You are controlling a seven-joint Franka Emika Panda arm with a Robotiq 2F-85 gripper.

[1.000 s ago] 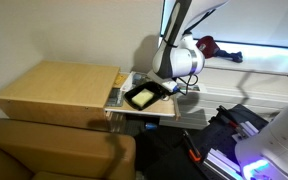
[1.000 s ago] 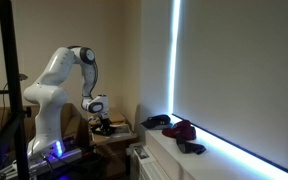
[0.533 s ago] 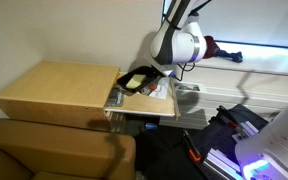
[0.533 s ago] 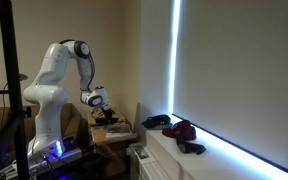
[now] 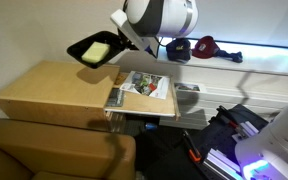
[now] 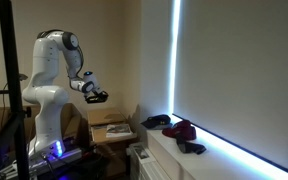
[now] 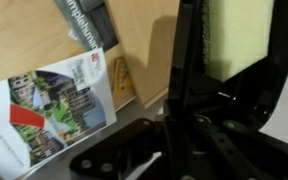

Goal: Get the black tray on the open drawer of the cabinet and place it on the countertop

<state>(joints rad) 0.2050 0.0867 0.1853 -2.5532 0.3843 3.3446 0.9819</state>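
Observation:
My gripper (image 5: 122, 36) is shut on the rim of the black tray (image 5: 92, 48) and holds it in the air above the countertop (image 5: 54, 85) of the light tan cabinet (image 5: 39, 112). The tray holds a pale yellow sponge-like block (image 7: 239, 35). In the wrist view the tray's dark rim (image 7: 184, 70) runs between my fingers. The open drawer (image 5: 141, 98) sticks out to the right of the cabinet with printed leaflets (image 5: 142, 84) lying in it. In an exterior view the gripper (image 6: 96, 95) with the tray is raised above the cabinet (image 6: 112, 131).
A white ledge (image 5: 244, 75) under the window carries dark caps (image 5: 206, 46) and shows in an exterior view too (image 6: 184, 135). A brown sofa back (image 5: 54, 150) sits in front of the cabinet. Cables and equipment (image 5: 234, 130) lie on the right.
My gripper has lifted the black tray out of the open drawer and carried it up and left, over the countertop. The leaflets in the drawer are now uncovered.

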